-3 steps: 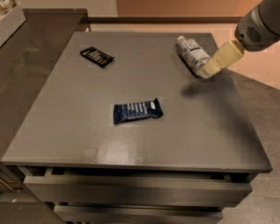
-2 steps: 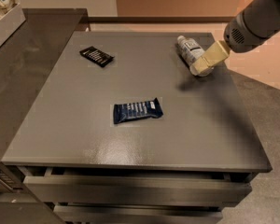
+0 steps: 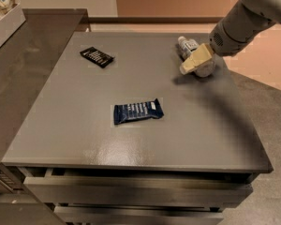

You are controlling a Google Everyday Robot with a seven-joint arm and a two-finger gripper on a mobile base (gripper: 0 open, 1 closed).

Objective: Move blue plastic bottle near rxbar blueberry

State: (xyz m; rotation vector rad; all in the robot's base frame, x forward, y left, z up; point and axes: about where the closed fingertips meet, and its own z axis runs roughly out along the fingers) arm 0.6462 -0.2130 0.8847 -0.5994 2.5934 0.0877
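gripper [image 3: 187,68] at blue plastic bottle [image 3: 190,47], poss. touching.

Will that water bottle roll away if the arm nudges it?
Probably: the bottle lies on its side on the smooth table, so its round body may roll. It looks like clear plastic, so it is likely light and a bit squashy. The gripper is right over it, at the far right.
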